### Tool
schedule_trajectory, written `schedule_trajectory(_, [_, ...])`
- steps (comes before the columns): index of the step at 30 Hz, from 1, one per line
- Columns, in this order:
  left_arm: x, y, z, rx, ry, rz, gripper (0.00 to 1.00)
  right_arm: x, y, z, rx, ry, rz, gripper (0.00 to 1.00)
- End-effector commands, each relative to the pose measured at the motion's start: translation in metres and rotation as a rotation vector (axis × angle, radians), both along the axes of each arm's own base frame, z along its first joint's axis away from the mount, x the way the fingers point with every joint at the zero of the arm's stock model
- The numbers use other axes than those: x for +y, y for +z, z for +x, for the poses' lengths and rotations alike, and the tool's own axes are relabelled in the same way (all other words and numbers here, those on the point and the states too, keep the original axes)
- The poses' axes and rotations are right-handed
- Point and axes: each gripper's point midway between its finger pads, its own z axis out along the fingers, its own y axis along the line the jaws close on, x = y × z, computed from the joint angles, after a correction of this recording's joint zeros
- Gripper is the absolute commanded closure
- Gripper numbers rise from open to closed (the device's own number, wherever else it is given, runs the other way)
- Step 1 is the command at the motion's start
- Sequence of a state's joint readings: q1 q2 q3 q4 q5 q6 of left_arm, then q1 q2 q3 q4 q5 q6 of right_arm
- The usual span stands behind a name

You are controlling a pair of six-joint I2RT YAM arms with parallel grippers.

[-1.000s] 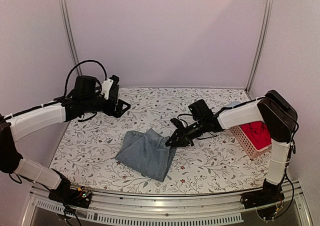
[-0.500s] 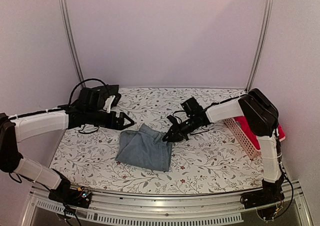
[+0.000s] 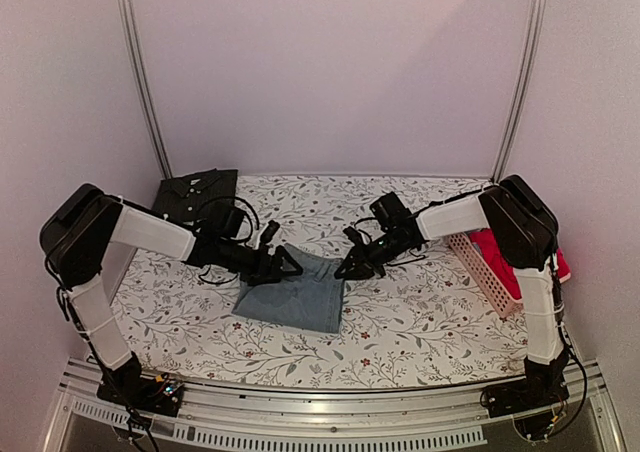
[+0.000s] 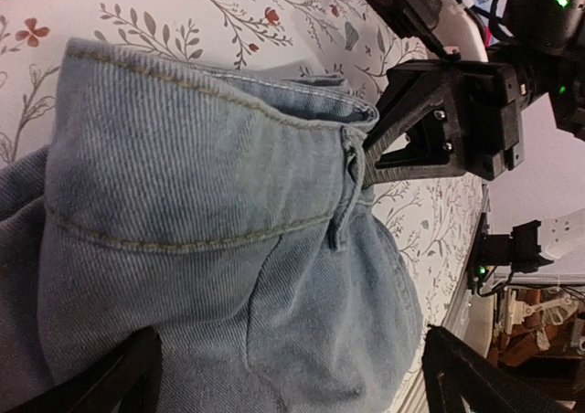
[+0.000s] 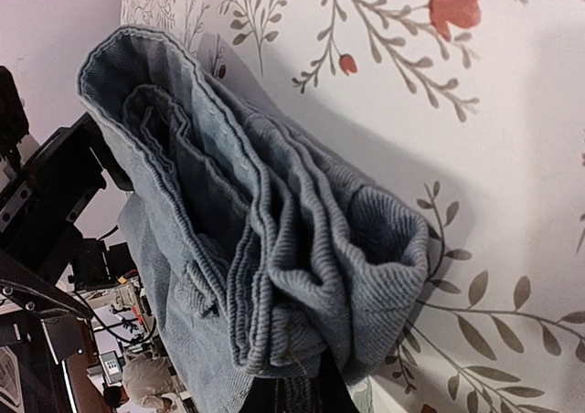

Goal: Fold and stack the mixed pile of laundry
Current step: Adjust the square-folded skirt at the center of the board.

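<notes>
Denim piece [image 3: 295, 300], mid-frame, seems soft but heavy, best taken at its edge: right gripper [image 3: 347, 270] pinches it, left gripper [image 3: 287, 267] gapes.

Right gripper [image 3: 347, 270] pinches the folded denim [image 3: 295, 302] at its corner, left gripper [image 3: 287, 265] gaping alongside.

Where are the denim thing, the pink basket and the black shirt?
denim garment [image 3: 298, 300], overhead view, middle of its top layer
pink basket [image 3: 488, 278], overhead view, its slatted left wall
black shirt [image 3: 196, 188], overhead view, middle of the cloth
</notes>
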State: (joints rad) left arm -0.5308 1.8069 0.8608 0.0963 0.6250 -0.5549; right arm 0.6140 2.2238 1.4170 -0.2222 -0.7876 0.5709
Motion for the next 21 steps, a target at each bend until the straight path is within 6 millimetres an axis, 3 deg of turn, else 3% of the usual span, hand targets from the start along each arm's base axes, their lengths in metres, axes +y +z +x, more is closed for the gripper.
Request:
schedule_trajectory(1, [0.05, -0.021, 0.009, 0.033, 0.119, 0.155, 0.0, -0.019, -0.014, 0.007, -0.009, -0.028, -0.067, 0.98])
schedule_trajectory(3, [0.055, 0.008, 0.015, -0.03, 0.13, 0.152, 0.0, -0.013, 0.004, 0.012, -0.035, -0.017, -0.031, 0.9])
schedule_trajectory(6, [0.086, 0.037, 0.02, -0.082, 0.238, 0.196, 0.0, -0.01, 0.035, 0.019, -0.094, -0.024, -0.003, 0.65])
schedule_trajectory(8, [0.117, 0.043, 0.019, -0.061, 0.333, 0.225, 0.0, -0.012, 0.049, 0.019, -0.11, -0.027, -0.008, 0.53])
schedule_trajectory(11, [0.14, 0.031, 0.0, 0.042, 0.342, 0.176, 0.0, -0.019, 0.061, 0.01, -0.115, -0.04, -0.027, 0.49])
schedule_trajectory(14, [0.137, 0.011, -0.02, 0.128, 0.303, 0.143, 0.0, -0.022, 0.071, -0.005, -0.128, -0.034, -0.04, 0.5])
schedule_trajectory(17, [0.127, -0.002, -0.033, 0.199, 0.272, 0.089, 0.0, -0.011, 0.081, -0.026, -0.112, 0.016, 0.002, 0.51])
schedule_trajectory(21, [0.106, -0.012, -0.048, 0.239, 0.207, 0.066, 0.0, 0.014, 0.071, -0.053, -0.064, 0.092, 0.044, 0.55])
